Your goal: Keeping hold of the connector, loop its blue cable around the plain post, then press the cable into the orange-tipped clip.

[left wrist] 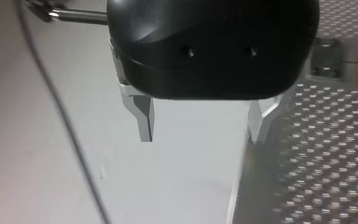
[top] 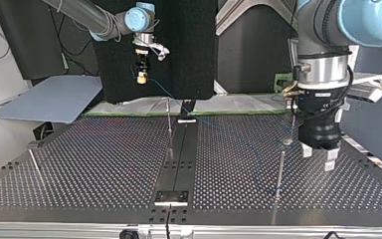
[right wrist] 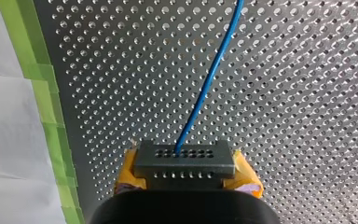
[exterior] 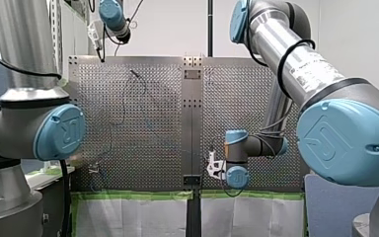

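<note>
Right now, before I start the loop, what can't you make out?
- Orange-tipped clip: no orange tip shows; top view's posts too thin to tell apart.
- Blue cable: far end cut off by right wrist view's edge.
- Table behind left tool: hidden by its black body, left wrist view.

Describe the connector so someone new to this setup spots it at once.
Start at the perforated table, then find my right gripper over it, the one with yellow pads. Clamped between those pads is the connector: a dark grey block with rows of holes, the only thing the blue cable runs out of.
</note>
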{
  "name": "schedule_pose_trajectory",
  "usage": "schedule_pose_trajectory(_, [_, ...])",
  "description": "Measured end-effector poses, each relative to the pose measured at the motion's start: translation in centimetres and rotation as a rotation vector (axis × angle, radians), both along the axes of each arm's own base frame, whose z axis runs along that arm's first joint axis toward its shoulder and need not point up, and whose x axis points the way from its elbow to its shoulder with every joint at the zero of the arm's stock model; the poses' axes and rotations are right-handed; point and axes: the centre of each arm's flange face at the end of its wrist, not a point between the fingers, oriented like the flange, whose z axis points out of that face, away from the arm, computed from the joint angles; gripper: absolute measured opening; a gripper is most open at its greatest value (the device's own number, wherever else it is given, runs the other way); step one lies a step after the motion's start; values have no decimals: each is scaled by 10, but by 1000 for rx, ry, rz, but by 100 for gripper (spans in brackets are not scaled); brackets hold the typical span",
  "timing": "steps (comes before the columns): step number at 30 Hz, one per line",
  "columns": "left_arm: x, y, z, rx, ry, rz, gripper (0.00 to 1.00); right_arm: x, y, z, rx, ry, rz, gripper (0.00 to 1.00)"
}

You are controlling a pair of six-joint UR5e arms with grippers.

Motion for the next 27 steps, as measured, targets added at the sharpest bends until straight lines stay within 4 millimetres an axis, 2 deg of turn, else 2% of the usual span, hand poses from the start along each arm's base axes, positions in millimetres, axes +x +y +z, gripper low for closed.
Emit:
schedule_pose_trajectory(4, [-1,-15,-15,52,72,-12,100,0,0,0,2,2,0,0])
schedule_pose_trajectory(10, [-9,-29,-26,113,143,-22,100,0,1,0,4,2,2,0])
schedule_pose_trajectory(19, [-4,-33,-53,145,272,-19,100,0,1,0,4,3,2,0])
schedule_pose_trajectory(27, [-10,-29,-60,161,351,-11,100,2,2,0,4,2,7,0])
